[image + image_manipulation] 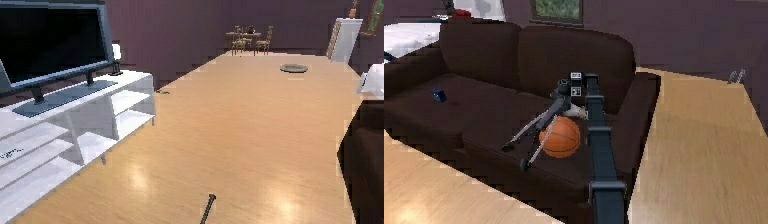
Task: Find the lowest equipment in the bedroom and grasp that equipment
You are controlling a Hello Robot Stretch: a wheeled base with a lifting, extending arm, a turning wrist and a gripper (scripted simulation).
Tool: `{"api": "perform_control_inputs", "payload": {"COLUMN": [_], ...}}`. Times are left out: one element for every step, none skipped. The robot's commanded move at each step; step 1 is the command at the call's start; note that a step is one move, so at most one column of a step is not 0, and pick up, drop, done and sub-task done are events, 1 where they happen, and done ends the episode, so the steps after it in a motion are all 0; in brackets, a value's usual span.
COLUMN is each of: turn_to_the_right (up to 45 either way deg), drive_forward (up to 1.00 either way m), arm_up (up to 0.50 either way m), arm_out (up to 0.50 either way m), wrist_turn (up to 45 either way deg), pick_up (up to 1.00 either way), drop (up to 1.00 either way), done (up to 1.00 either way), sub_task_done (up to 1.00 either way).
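An orange basketball point(560, 137) rests on the seat of a dark brown sofa point(484, 60) in the arm side view. The arm's dark bar point(602, 150) rises from the bottom edge to two white marked squares point(578, 79). Left of them the gripper point(517, 157) slants down over the seat cushion, its thin fingers point(524, 132) running beside the ball. I cannot tell whether it holds anything or touches the ball. A thin dark stick-like thing point(210, 208) lies on the wooden floor at the forward view's bottom edge.
A white TV stand point(70, 125) with a television point(50, 45) lines the forward view's left. A round flat object point(293, 68) lies on the far floor, near a table with chairs point(248, 40). A small blue thing point(439, 95) sits on the sofa's left cushion.
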Motion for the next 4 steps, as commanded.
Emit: {"api": "perform_control_inputs", "payload": {"turn_to_the_right": [0.0,0.0,0.0,0.0], "drive_forward": [0.0,0.0,0.0,0.0], "arm_up": [0.0,0.0,0.0,-0.3], "arm_out": [0.0,0.0,0.0,0.0], "wrist_turn": [45.0,45.0,27.0,0.0], "pick_up": [0.0,0.0,0.0,0.0], "drop": [0.0,0.0,0.0,0.0], "done": [0.0,0.0,0.0,0.0], "sub_task_done": [0.0,0.0,0.0,0.0]}}
